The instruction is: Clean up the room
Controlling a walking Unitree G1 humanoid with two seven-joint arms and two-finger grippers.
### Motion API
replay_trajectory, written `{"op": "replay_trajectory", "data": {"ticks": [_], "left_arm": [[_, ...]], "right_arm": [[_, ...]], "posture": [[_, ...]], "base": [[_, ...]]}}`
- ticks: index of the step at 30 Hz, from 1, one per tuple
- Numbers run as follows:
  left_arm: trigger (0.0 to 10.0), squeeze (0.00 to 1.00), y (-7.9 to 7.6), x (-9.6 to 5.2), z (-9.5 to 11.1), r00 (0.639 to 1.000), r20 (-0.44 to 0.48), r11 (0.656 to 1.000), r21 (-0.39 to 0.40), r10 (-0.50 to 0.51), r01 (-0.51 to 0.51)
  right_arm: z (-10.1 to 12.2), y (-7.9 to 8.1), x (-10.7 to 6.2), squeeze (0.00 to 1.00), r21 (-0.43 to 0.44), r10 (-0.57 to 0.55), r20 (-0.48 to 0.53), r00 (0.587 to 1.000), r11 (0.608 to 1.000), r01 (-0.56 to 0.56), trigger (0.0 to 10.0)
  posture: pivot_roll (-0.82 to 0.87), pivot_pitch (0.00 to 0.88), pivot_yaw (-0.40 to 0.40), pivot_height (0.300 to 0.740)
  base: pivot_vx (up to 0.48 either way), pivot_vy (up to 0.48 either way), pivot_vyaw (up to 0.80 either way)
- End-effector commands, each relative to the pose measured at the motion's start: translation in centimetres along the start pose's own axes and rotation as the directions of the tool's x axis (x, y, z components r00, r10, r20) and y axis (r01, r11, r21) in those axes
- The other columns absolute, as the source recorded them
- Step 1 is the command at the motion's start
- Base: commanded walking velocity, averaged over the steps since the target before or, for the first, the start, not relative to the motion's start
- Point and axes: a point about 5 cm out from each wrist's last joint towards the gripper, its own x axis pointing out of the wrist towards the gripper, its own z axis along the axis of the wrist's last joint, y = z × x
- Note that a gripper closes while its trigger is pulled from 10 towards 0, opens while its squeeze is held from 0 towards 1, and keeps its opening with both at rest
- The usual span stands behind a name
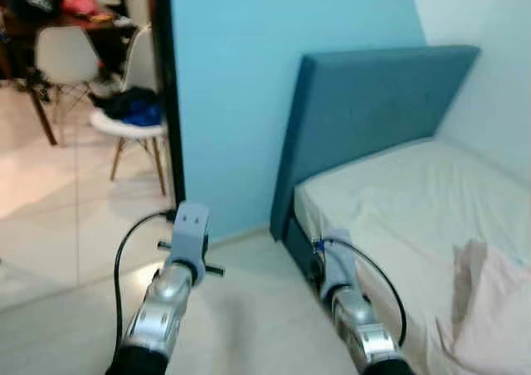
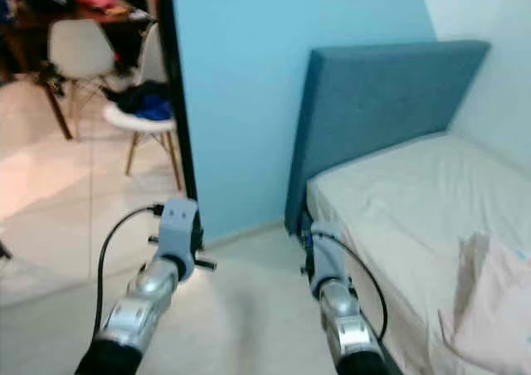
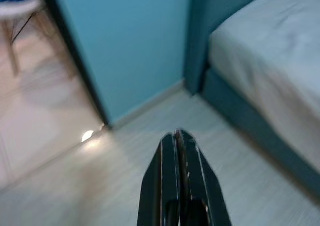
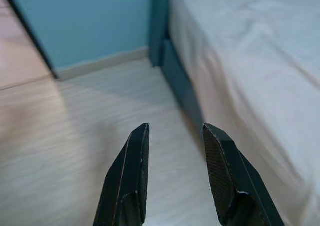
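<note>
Both arms sit low in frame, nothing held: left gripper (image 3: 178, 136) pinched together, right gripper (image 4: 175, 131) spread apart. Cleanup looks barely begun imo. Crumpled pinkish cloth (image 1: 489, 309) lies on the bed (image 1: 398, 201) at lower right, clothes (image 1: 137, 108) heaped on a chair (image 1: 124, 130) upper left.

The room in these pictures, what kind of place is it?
Probably a bedroom in a home: a bed with a white sheet, a blue-grey padded headboard, and a doorway to white dining chairs.
</note>
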Motion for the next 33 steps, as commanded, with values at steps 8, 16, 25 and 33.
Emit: {"op": "replay_trajectory", "data": {"ticks": [8, 16, 25, 33], "left_arm": [[10.0, 0.0, -0.4, -0.01, -0.23, 1.0, -0.006, 1.0, -0.002, -0.014, 0.014], [10.0, 0.0, -0.12, -0.13, -0.49, 1.0, -0.01, 1.0, -0.001, -0.007, 0.007], [10.0, 0.0, -0.27, -0.26, -0.26, 1.0, -0.006, 1.0, -0.001, -0.012, 0.012], [10.0, 0.0, -0.06, -0.21, -0.46, 0.999, -0.019, 0.999, 0.025, 0.027, -0.026]], "right_arm": [[0.15, -0.4, 0.03, 0.0, 0.001, -0.014, -0.004, 1.0, 1.0, 0.014, 10.0], [0.12, -0.42, 0.02, 0.0, -0.003, -0.014, -0.008, 1.0, 1.0, 0.014, 10.0], [0.1, -0.43, 0.01, 0.0, -0.004, -0.015, -0.01, 1.0, 1.0, 0.015, 10.0], [0.06, -0.75, -0.06, 0.0, -0.005, -0.027, -0.01, 1.0, 1.0, 0.027, 10.0]], "posture": [[0.0, 0.0, -0.078, 0.74], [0.01, 0.0, -0.082, 0.74], [0.0, 0.0, -0.085, 0.74], [0.0, 0.0, -0.081, 0.74]], "base": [[0.0, 0.0, -0.8], [0.0, 0.0, -0.8], [0.0, 0.0, -0.8], [0.0, 0.0, -0.8]]}}
